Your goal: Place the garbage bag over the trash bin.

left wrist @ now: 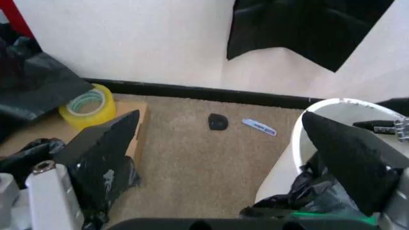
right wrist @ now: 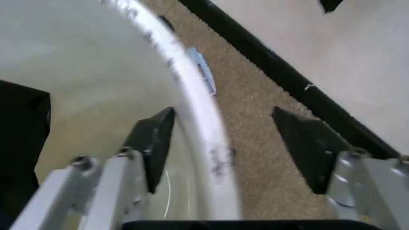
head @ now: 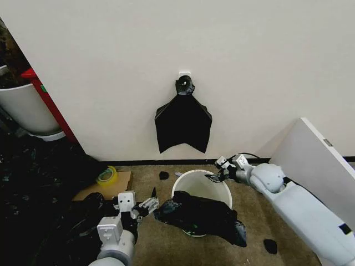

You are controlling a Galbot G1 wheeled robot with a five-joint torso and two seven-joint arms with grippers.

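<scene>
Right gripper [head: 217, 176] sits at the far rim of the trash bin [head: 221, 191], fingers partly open and gripping nothing. Right wrist view: one finger [right wrist: 152, 143] inside the bin wall, the other outside over the carpet, the white rolled rim [right wrist: 203, 124] running between them, not pinched. Left gripper [head: 148, 204] hovers just beside the bin on its left flank, jaws also apart and empty; left wrist view shows both dark fingers [left wrist: 105, 143] wide, carpet between them, bin rim [left wrist: 299, 139] near the other fingertip.

Garbage bag [head: 202, 215] is draped over the near side of the bin, hanging down its front wall and bunching toward the floor, not spread over the opening. Most of the bin mouth is uncovered. Bag's leftmost corner reaches close to the left gripper; touching or just short, hard to tell from the head view.

Behind the bin, a flat black fan-shaped sheet [head: 183, 122] hangs on the white wall from a hook. Left of the bin: yellow tape roll [head: 106, 175] on a cardboard piece [head: 113, 185], and black plastic heaps [head: 39, 183] further left. A small blue item [left wrist: 259, 127] and a small dark lump [left wrist: 218, 121] lie on the carpet between the bin and the baseboard. A white board [head: 313, 160] leans against the wall right of the bin.
</scene>
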